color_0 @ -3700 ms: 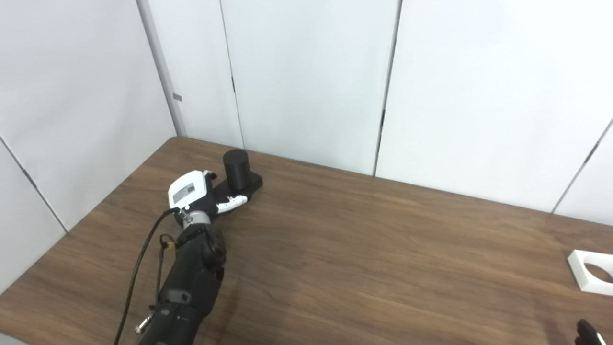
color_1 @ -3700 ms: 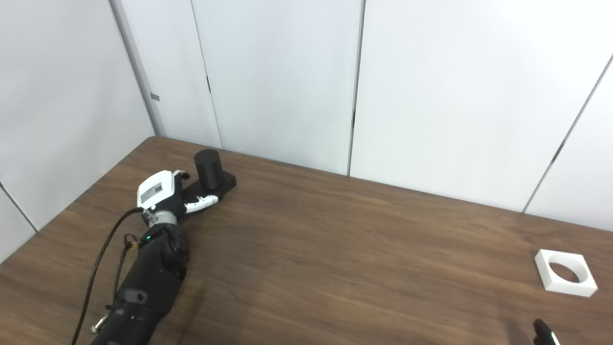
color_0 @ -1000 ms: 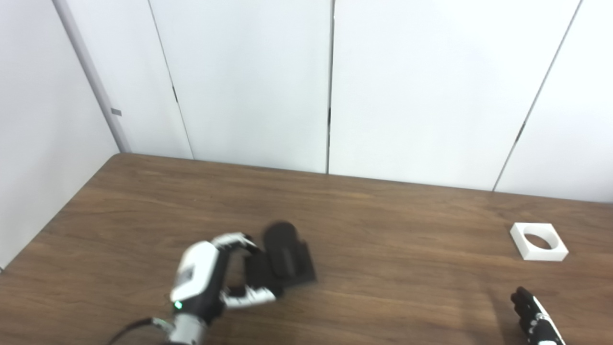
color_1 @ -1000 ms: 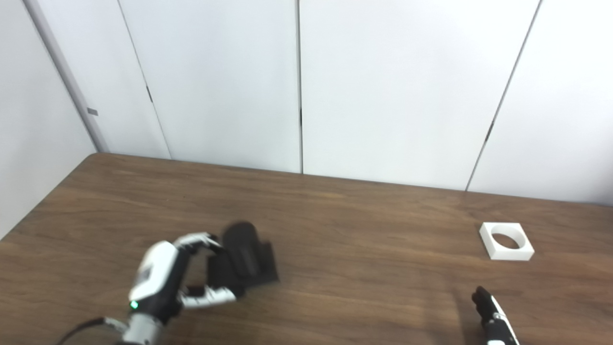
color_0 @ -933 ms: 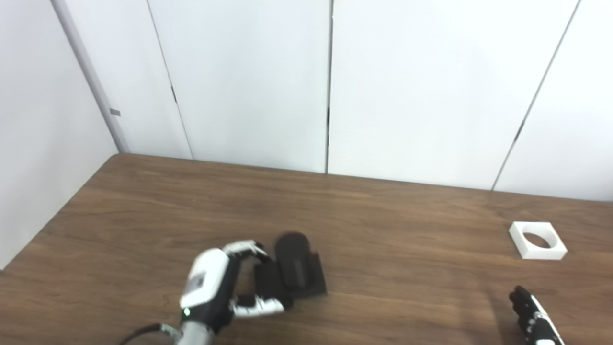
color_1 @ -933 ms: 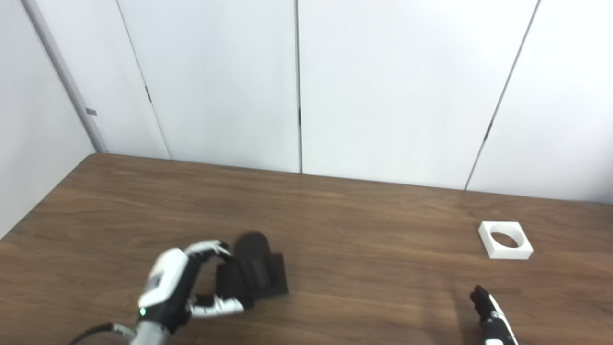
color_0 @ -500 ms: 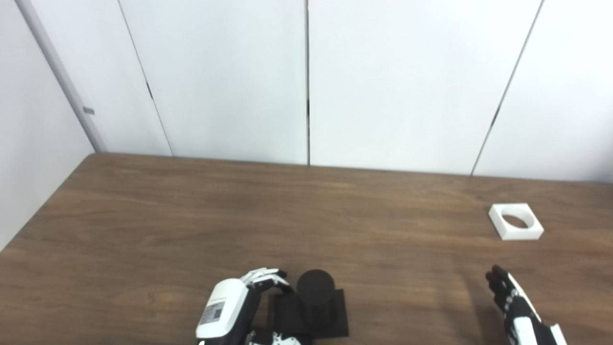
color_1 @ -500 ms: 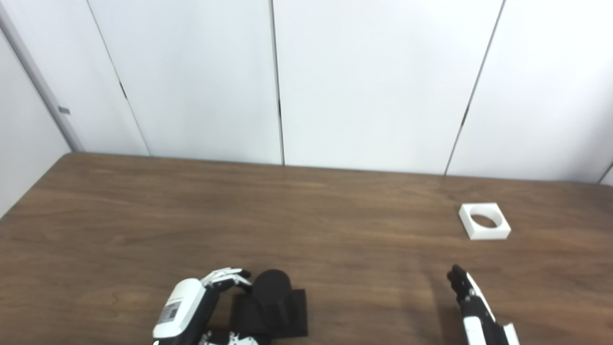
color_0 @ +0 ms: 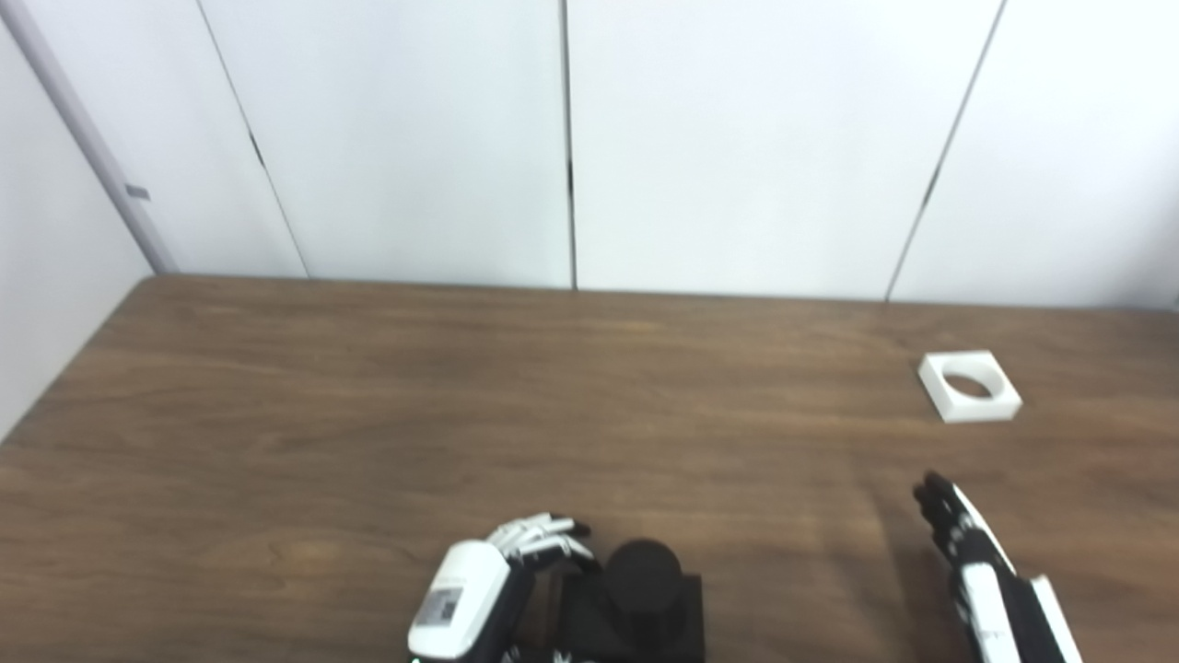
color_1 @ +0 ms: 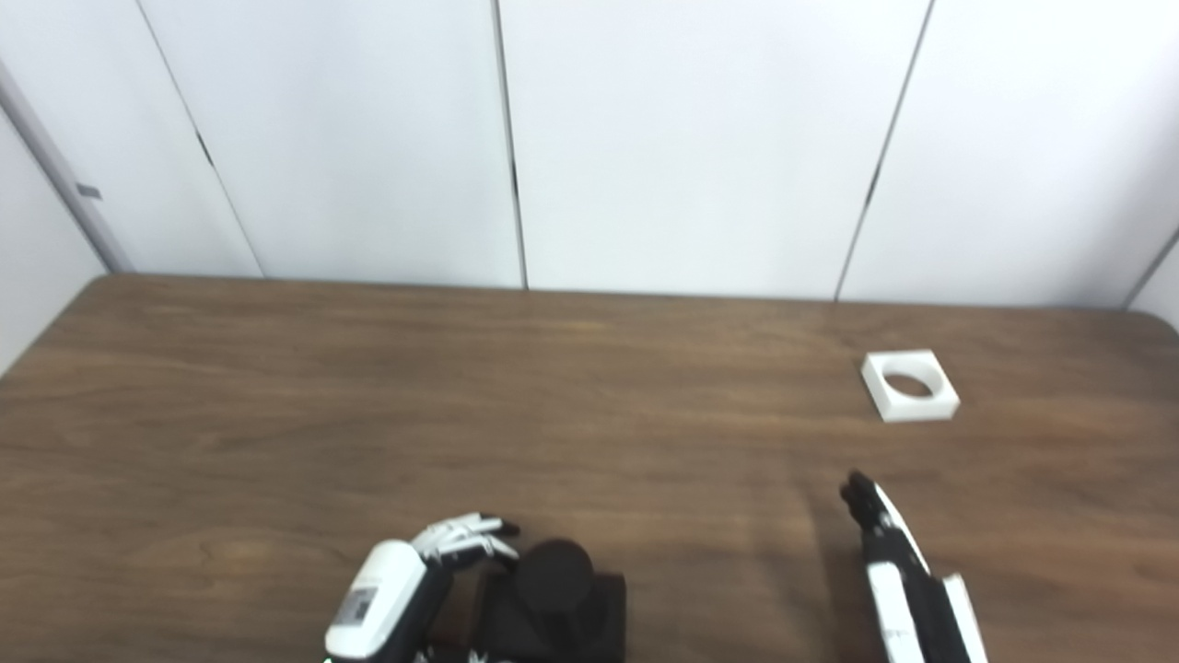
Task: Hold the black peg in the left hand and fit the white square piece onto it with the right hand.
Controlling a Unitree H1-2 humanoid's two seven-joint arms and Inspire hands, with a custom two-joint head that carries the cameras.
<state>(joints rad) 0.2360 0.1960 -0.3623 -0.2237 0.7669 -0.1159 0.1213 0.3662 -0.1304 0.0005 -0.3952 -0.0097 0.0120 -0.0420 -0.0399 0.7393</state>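
Two hands show in our left eye view, both low at the picture's bottom edge. Our left hand (color_0: 479, 589) is wrapped around the square base of the black peg (color_0: 642, 589), fingers (color_0: 539, 534) curled over its far-left edge, so it grips the peg, which stands upright on the wooden table (color_0: 461, 396) near the front edge. Our right hand (color_0: 976, 562) reaches in from the lower right with fingers stretched out straight and together, holding nothing. The white square piece (color_0: 969, 387) lies flat on the table, well apart from that hand, toward the far right, its round hole facing up.

From our right eye view, we see the same layout. The left hand (color_1: 396, 589) clasps the peg (color_1: 553, 589) by its base; the right hand (color_1: 898, 562) is extended and empty; the white piece (color_1: 910, 386) sits beyond it, untouched, near the white wall panels (color_1: 682, 138).
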